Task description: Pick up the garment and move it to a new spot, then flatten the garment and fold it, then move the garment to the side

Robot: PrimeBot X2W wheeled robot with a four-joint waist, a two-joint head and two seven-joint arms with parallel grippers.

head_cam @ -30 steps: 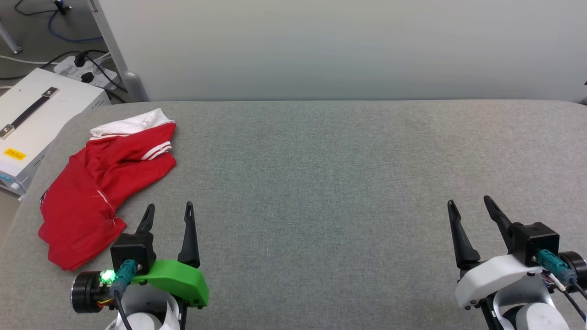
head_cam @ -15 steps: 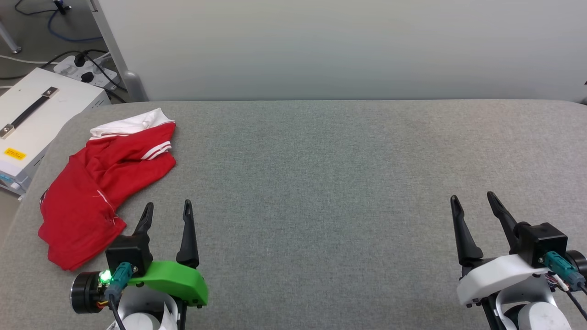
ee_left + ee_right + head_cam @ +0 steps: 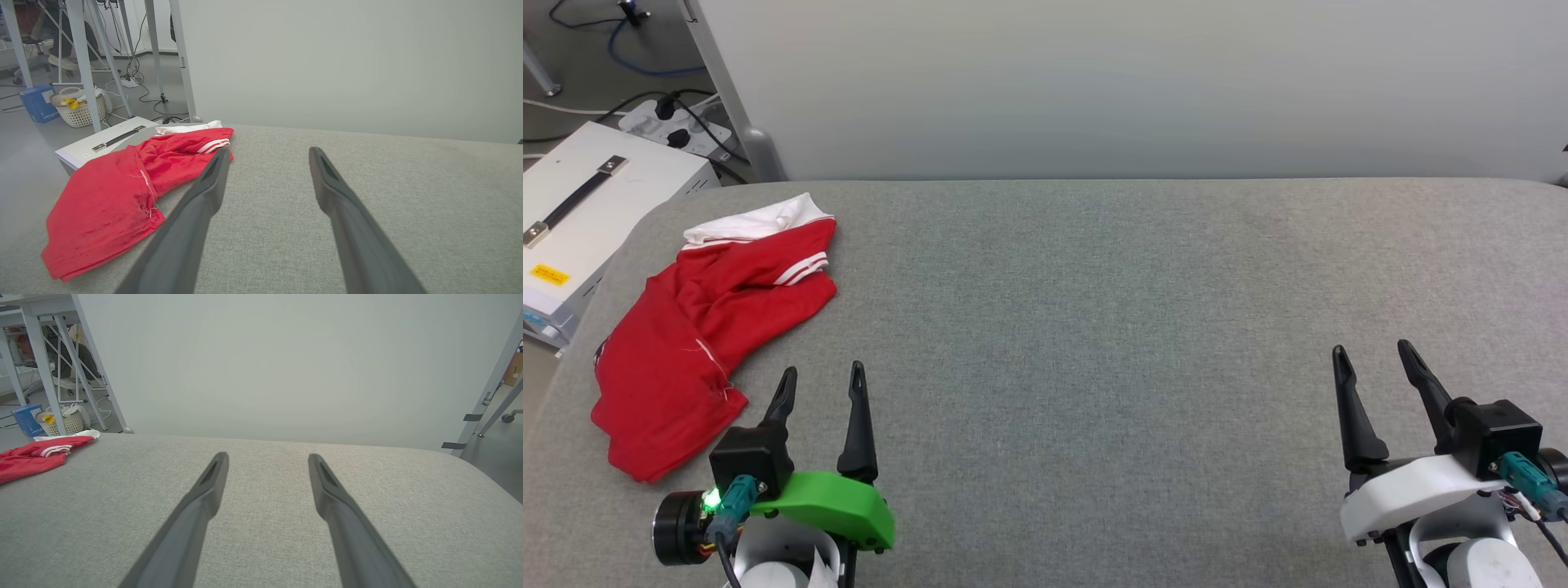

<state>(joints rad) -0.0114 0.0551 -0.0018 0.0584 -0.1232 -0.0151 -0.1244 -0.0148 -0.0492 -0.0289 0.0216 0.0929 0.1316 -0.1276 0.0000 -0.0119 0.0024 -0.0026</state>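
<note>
Grey table (image 3: 1094,327), red garment (image 3: 686,335) crumpled, white box (image 3: 596,204) (yellow label (image 3: 549,274) unreadable), left end effector (image 3: 822,369) spread, right end effector (image 3: 1370,348) spread

Long, tapering black jaws on both arms; the left wrist wears a bright green cover (image 3: 833,505) (a green lamp (image 3: 713,496) glows beside its teal plug (image 3: 740,493)), the right a white cover (image 3: 1409,495).

This looks like a robotics lab or test room rather than a home. A grey fabric-covered table (image 3: 1094,327) stands against a bare pale partition (image 3: 1094,82). A power strip (image 3: 678,126) and loose cables (image 3: 712,140) lie on the plain grey floor. Nearby are a white equipment case (image 3: 596,204), metal frame legs (image 3: 79,61), a basket (image 3: 77,116) and a blue box (image 3: 36,104).
</note>
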